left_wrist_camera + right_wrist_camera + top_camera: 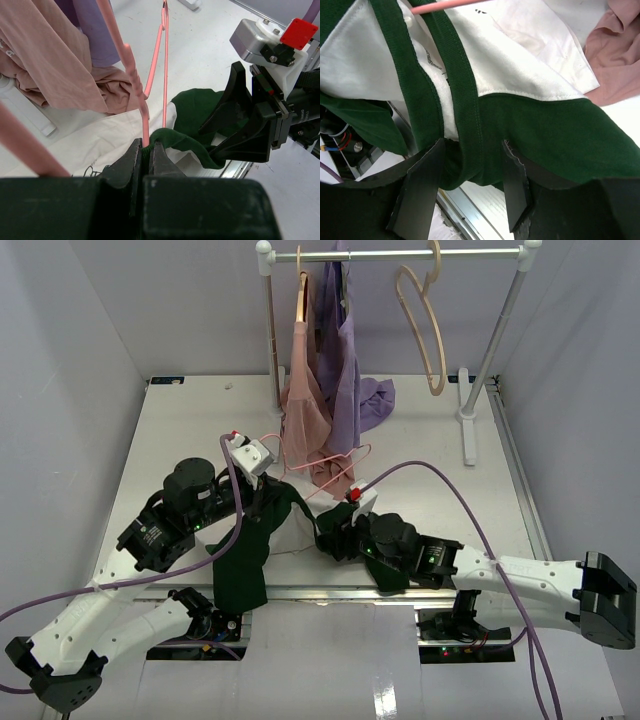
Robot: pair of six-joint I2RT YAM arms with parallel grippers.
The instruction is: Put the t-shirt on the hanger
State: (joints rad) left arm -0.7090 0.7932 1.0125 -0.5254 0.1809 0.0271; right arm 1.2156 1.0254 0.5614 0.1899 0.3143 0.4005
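The t-shirt hangs bunched between the two arms at the table's near edge, dark green over a cream-white patch. My left gripper is shut on the thin pink hanger, with a fold of the green collar pinched beside the wire. In the top view that gripper sits at the upper left part of the shirt. My right gripper stands open, its fingers either side of the green collar band without squeezing it. The hanger's wire crosses above the cream front.
A clothes rack stands at the back with a dusty-pink garment, a lilac garment and a beige wooden hanger. Its white foot rests at the right. A metal rail runs along the near table edge.
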